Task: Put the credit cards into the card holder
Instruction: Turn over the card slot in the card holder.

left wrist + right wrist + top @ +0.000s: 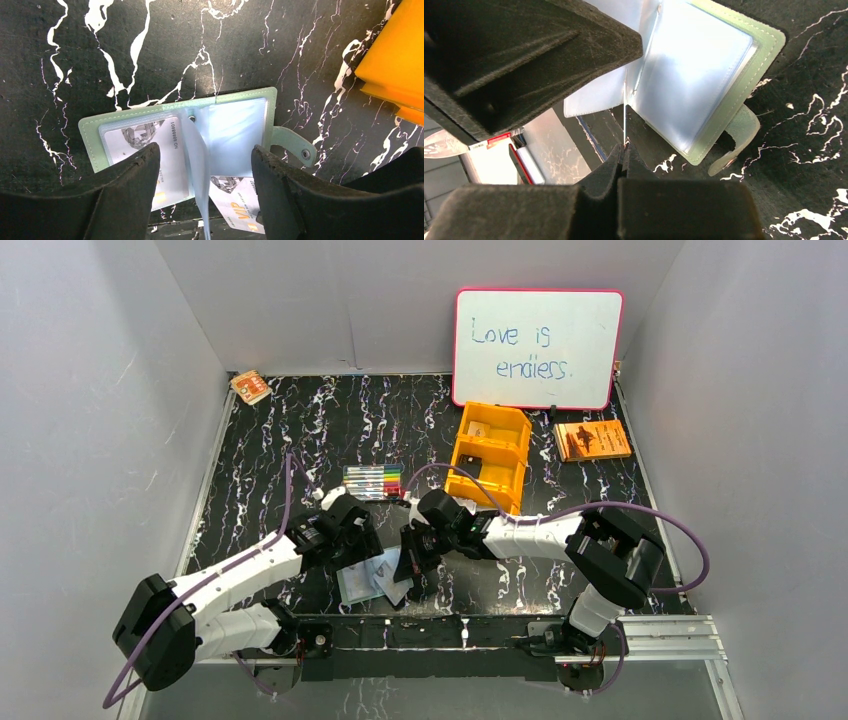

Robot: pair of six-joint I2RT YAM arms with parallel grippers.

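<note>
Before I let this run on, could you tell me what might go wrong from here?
1. The right gripper is shut on only the thin edge of the VIP card; the card may slip free and fall.
2. The VIP card sticks out past the holder's near edge, close to the open left gripper; a nudge could knock it away.

top: high overhead; wrists: close, downward; shared: card holder (227, 132)

card holder (235, 130): mint-green cover, pale blue pockets. card (175, 170): whitish. desk (165, 30): black, white marble veining. bin (395, 45): orange.
</note>
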